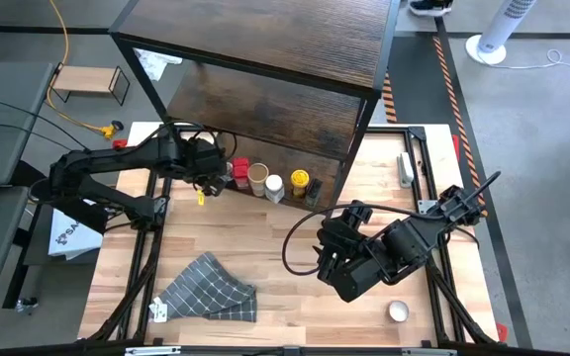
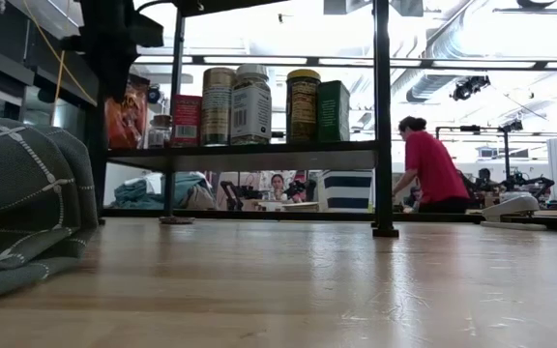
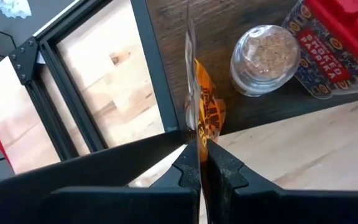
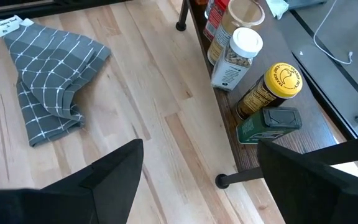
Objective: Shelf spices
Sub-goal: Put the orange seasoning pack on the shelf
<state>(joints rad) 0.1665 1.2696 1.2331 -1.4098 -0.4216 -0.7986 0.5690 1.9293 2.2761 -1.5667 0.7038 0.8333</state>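
Jaws, left gripper [image 3: 199, 163]: closed flat on an orange packet [image 3: 205, 115], which I hold upright at the left end of the shelf's [image 1: 265, 109] lowest board. Jaws, right gripper [image 4: 197, 171]: wide apart, holding nothing, hanging over the table's [image 1: 265, 232] right half, short of the shelf's front edge.

Items I count on the lowest board, left end to right:
- clear jar of pale grains, lid off or transparent, I cannot tell which, just beside my packet
- red tin, labelled paprika, next to the clear jar
- tan-lid jar [image 1: 257, 177]
- white-lid bottle [image 4: 235, 57]
- yellow-lid bottle [image 4: 270, 90]
- green tin [image 4: 269, 124], lying near the front right leg, touching the yellow-lid bottle

All of these stand along the board's front edge; in the low view they line up in one row. Upper boards hide anything further back from the high view.

Other stock on the table: grey checked cloth [image 1: 209, 289], crumpled, near the front edge, left of centre; one small round lid or disc [image 1: 398, 311] near the front right corner, well apart from the shelf.

Beyond the table I see a person in a red shirt [image 2: 431, 166] bent over a far bench.
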